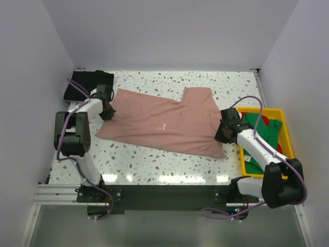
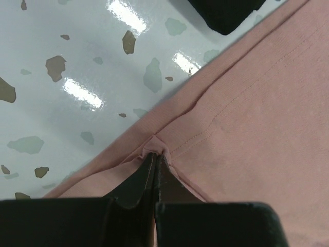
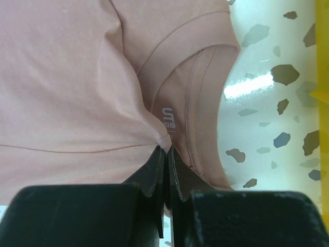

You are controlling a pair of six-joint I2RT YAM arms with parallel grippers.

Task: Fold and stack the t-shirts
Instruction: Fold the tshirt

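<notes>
Pink t-shirt (image 1: 164, 121) spread on the surface (image 1: 154, 164): left fingers (image 2: 133, 185) pinch its hem, right fingers (image 3: 182, 180) its collar; next, probably let go of both.

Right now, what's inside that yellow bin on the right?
The yellow bin holds green cloth and bits of red cloth. The right arm crosses over it, hiding part; anything beneath the green cloth is covered.

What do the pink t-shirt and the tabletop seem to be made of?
Pink t-shirt: soft matte knit cloth, likely cotton; it puckers where pinched and shows stitched hems. Tabletop: glossy speckled terrazzo look with lamp glare; stone or laminate, unclear.
</notes>
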